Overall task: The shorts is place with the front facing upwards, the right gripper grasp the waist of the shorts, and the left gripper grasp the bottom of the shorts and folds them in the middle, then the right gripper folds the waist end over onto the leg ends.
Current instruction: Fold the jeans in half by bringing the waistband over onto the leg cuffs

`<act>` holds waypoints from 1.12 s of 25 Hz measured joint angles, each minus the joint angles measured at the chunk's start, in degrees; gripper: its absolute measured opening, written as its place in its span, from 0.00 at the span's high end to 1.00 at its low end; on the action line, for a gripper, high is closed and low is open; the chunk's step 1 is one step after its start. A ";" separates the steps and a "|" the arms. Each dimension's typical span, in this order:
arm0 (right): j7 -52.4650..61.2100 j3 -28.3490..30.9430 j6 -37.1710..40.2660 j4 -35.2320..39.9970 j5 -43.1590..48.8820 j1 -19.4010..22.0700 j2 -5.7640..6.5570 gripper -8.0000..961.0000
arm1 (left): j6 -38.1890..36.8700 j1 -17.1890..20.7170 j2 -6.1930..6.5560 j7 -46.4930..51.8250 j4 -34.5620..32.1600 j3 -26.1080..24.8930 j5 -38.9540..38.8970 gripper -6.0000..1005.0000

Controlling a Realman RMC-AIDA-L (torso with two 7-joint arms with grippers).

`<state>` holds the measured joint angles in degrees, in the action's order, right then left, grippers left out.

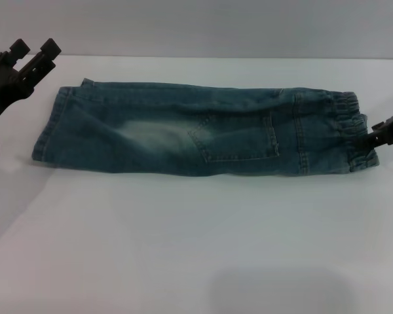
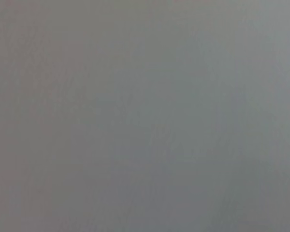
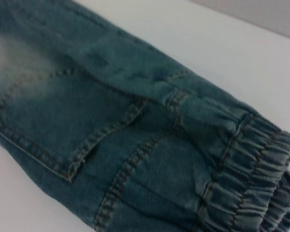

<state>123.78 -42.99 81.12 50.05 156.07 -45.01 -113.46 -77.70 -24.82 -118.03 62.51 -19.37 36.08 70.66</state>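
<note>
Shorts point(image 1: 203, 127) on white table point(image 1: 196, 242)

head view looks forward and down over the white table point(image 1: 183, 248), shorts point(image 1: 203, 131) laid across it, right wrist view close on their waistband point(image 3: 251, 159) and pocket point(image 3: 63, 121), same spot head view shows, left wrist view plain grey only

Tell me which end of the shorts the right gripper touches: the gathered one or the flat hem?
The gathered elastic waistband of the shorts. The right gripper sits at its edge; the flat hem lies nearer the raised left gripper.
</note>
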 joint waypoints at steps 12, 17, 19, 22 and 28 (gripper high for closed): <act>0.76 -0.82 -1.07 -0.42 0.40 0.76 -0.86 0.40 | -0.01 0.39 0.07 -0.04 0.04 0.01 0.00 0.18; 0.68 -1.00 -2.51 -1.11 0.45 0.69 -2.09 0.40 | 0.12 0.50 0.09 -0.11 0.04 0.02 0.00 0.18; 0.63 -1.26 -2.74 -1.47 0.62 0.55 -2.30 0.40 | 0.14 0.55 0.09 -0.11 0.04 0.02 -0.01 0.18; 0.63 -1.74 -2.82 -1.59 0.78 0.51 -2.41 0.40 | 0.25 0.63 0.09 -0.20 0.04 -0.01 0.00 0.18; 0.77 -1.36 -2.54 -1.30 0.82 0.83 -1.80 0.40 | 0.36 0.87 0.09 -0.83 0.04 -0.13 -0.07 0.28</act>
<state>124.55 -44.35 78.58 48.75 156.90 -44.18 -115.26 -77.34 -23.95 -117.93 61.68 -19.33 35.95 70.59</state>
